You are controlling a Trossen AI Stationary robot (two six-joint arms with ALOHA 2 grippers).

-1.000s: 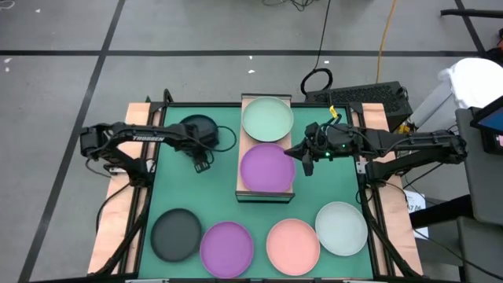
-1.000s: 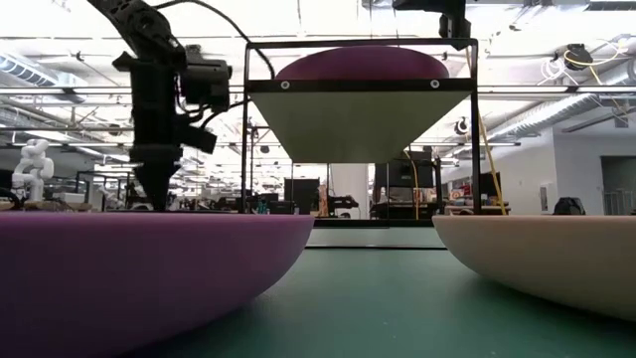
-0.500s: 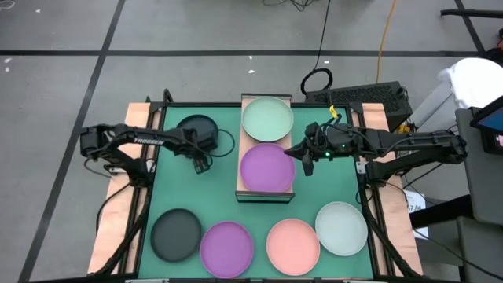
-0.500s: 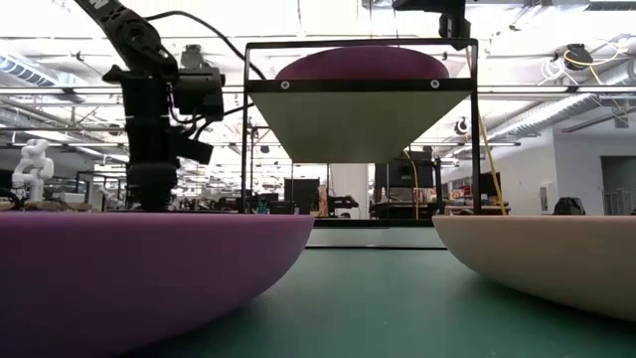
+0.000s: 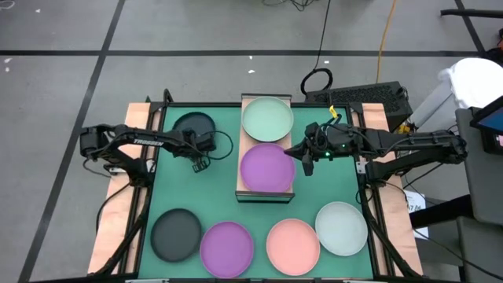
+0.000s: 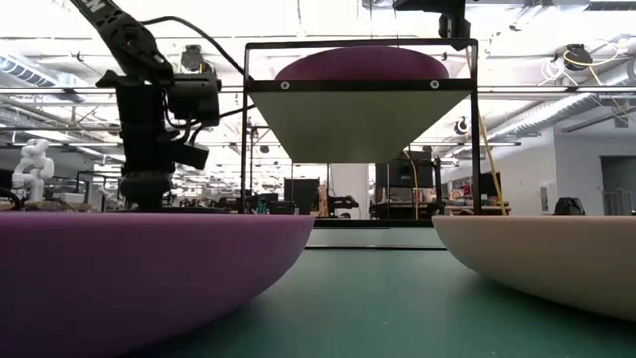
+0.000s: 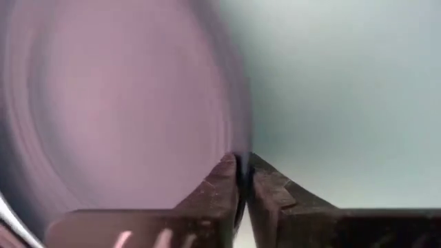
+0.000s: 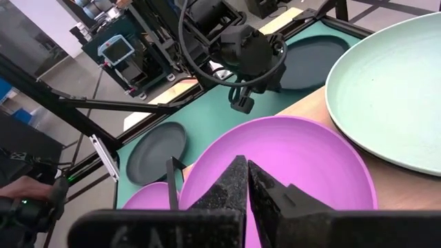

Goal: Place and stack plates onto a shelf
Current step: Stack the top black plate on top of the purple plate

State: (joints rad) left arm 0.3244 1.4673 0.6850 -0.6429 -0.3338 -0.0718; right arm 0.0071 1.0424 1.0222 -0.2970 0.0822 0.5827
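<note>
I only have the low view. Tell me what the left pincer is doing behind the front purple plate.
Observer: The left pincer is pinched shut on the rim of a dark grey plate, down at the mat.
Operator: Report what's on the shelf.
Observer: The shelf carries a pale green plate at its far end and the shelf's purple plate nearer; neither is stacked.
Operator: Give me the right arm.
Observer: The right pincer is shut, empty, by the shelf's purple plate.
</note>
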